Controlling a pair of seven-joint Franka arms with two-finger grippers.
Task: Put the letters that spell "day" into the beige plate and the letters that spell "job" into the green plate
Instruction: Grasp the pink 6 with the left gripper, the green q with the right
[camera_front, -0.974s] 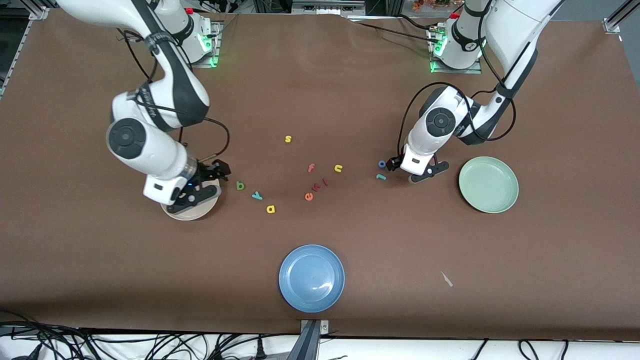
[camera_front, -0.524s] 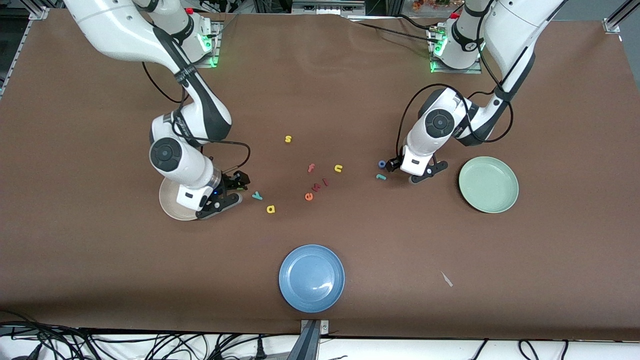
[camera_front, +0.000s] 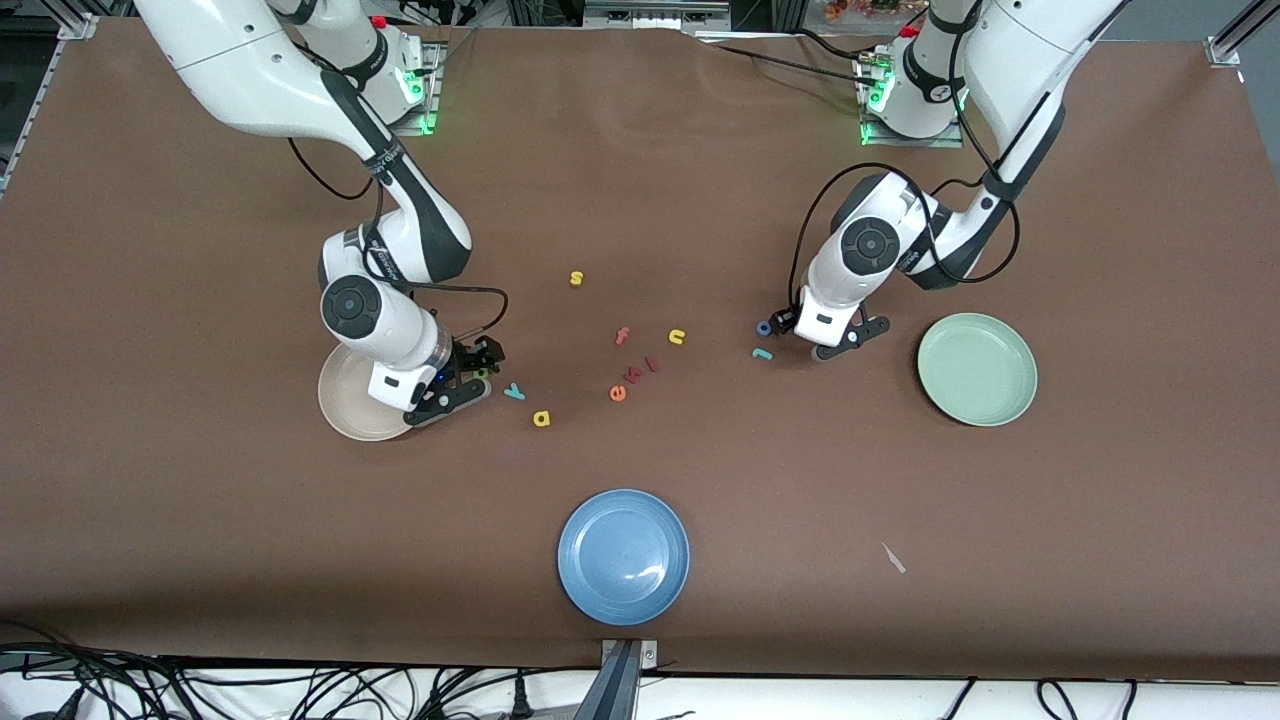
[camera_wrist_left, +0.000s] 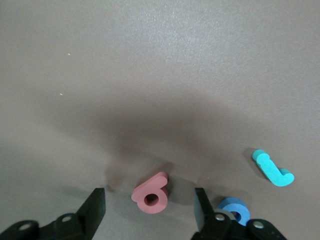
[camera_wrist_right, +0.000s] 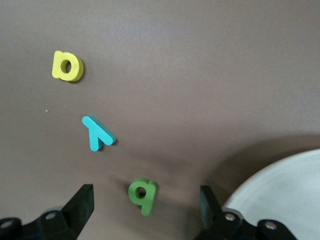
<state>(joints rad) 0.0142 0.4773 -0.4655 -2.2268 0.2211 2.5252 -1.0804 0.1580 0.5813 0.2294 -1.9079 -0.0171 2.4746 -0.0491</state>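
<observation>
Letters lie scattered on a brown surface (camera_front: 640, 180) between two robot arms, each hand set low over the first letter of its word, likely so both words can be sorted at once.

Right hand (camera_wrist_right: 145, 200) stands open and empty, its fingers either side of the green b (camera_wrist_right: 142, 194), which lies flat on the surface and untouched. The beige plate (camera_front: 345, 405) sits just beside it, so the carry will be short. The teal y (camera_front: 514, 392) and yellow a (camera_front: 541, 418) lie near, toward the middle of the surface.

Left hand (camera_wrist_left: 149, 207) is likewise open and empty, straddling the pinkish b (camera_wrist_left: 151, 193) without touching it. The blue o (camera_front: 764, 327) lies just beside one finger, the teal j (camera_front: 762, 353) near it. The green plate (camera_front: 977, 368), empty, sits close by at the left arm's end.
</observation>
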